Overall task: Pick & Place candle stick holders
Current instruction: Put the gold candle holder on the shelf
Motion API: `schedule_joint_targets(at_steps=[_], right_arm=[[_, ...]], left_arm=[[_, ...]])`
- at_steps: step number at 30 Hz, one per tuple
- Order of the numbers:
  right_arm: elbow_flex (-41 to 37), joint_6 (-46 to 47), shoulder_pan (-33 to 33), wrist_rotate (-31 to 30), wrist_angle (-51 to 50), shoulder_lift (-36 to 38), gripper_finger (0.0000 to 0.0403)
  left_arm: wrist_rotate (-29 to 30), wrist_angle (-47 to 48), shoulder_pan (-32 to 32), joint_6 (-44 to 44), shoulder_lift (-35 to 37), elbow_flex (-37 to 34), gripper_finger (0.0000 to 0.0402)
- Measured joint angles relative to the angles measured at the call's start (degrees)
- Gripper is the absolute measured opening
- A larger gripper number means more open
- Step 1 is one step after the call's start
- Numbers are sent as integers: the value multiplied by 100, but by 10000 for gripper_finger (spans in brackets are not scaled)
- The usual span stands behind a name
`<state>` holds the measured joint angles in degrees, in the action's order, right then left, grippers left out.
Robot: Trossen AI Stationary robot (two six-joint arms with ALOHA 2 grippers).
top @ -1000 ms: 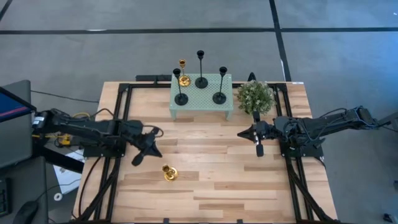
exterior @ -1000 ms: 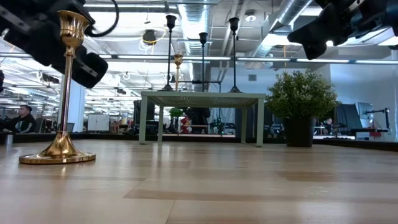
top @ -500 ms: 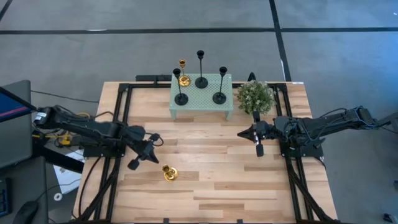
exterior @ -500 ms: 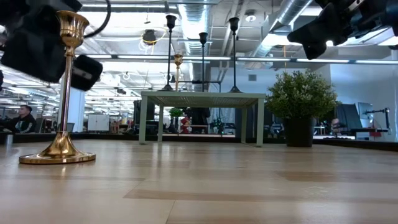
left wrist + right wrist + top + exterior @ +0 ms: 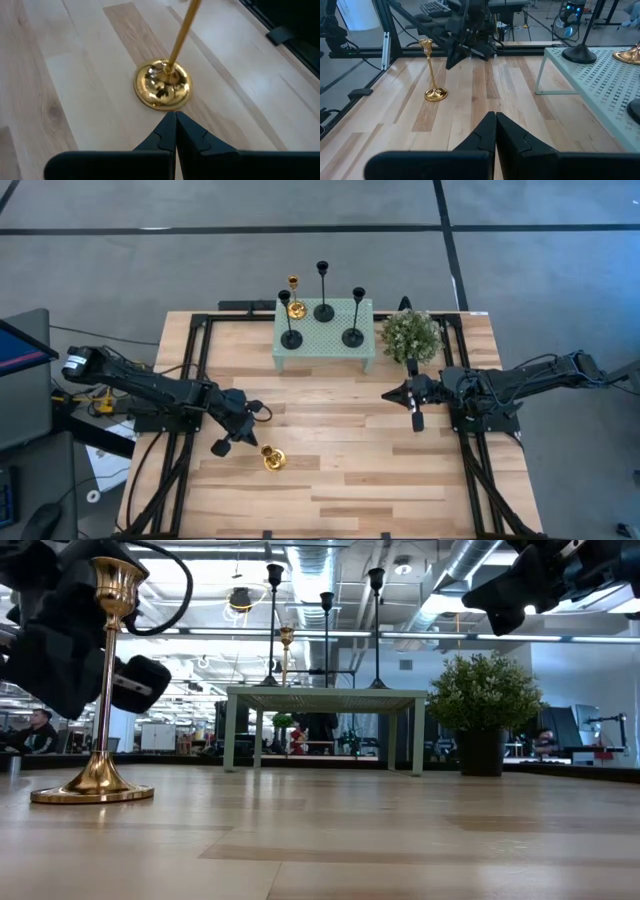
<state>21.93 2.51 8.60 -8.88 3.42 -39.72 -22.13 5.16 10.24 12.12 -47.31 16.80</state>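
Left claw (image 5: 222, 446) with fingers pressed together, holding nothing, just beside a gold candle stick holder (image 5: 272, 458) standing upright alone on the wooden tabletop (image 5: 340, 470). Right claw (image 5: 416, 420) also closed and empty, near the potted plant (image 5: 411, 335). Four more candle stick holders (image 5: 322, 308) upright on the mint-green perforated stand (image 5: 325, 340). No readable writing or labels anywhere.

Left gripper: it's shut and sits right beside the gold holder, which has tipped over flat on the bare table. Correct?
Not quite. The gold holder has not tipped over: it stands upright on its round base, as the low view shows. The rest holds: the left gripper is shut and sits just short of the holder's base on the bare table.
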Motion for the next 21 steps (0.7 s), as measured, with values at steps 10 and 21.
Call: schedule_joint_targets(at_steps=[10, 21], right_arm=[[0, 11, 0, -4, 0, -2, 0], [0, 11, 0, -9, 0, -1, 0]], left_arm=[[214, -671, 0, -468, -528, 2, 21], [-146, -1176, 41, -859, -543, 4, 84]])
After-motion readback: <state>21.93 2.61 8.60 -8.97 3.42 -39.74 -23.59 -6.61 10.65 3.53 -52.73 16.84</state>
